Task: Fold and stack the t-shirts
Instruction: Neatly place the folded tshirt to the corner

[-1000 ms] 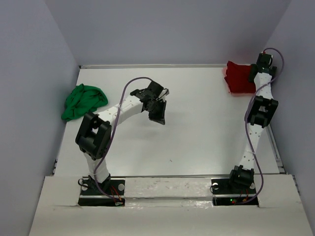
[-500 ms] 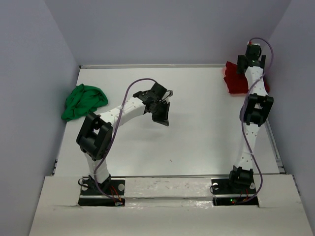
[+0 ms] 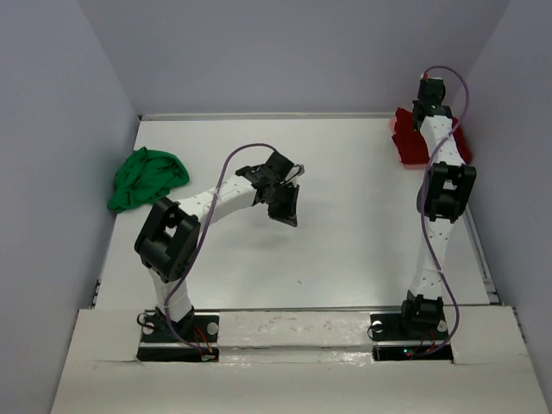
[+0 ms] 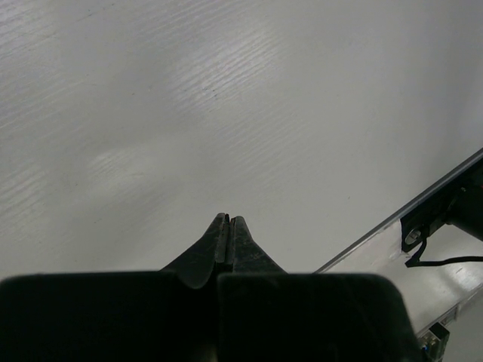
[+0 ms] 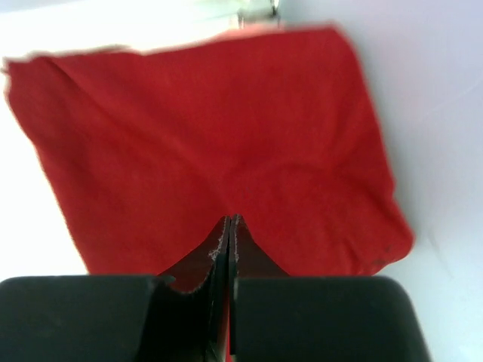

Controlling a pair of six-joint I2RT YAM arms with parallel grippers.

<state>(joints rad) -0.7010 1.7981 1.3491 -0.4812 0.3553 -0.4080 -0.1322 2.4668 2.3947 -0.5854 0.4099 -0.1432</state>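
From the top camera, I have the left arm [image 3: 185, 228] bent out over the middle of the white table [image 3: 345, 241]. Its left tool [image 3: 285, 205] hangs above bare surface, pointing down, with nothing in it. The green t-shirt [image 3: 145, 178] lies crumpled in a loose heap at the table's left edge, well apart from that tool. My right arm [image 3: 447, 191] is stretched up to the far right corner, where the dark red t-shirt [image 3: 412, 142] lies flat against the right wall [image 3: 517, 129]. The arm's wrist sits over the shirt and hides part of it. A paler pinkish strip shows along the shirt's left edge, and I cannot tell what it is.

On the left wrist camera, the left tool [image 4: 228, 225] has its two fingers pressed together tip to tip, gripping nothing. Only plain table lies below it. A metal rail [image 4: 392, 222] runs along the lower right.

On the right wrist camera, the picture is blurred. The right tool [image 5: 229, 224] is closed too, its fingers meeting in a thin seam with no cloth that I can see caught between them. The dark red t-shirt [image 5: 211, 136] fills most of the view beneath it, folded into a rough square and lying flat. I cannot tell whether the tips touch the cloth.
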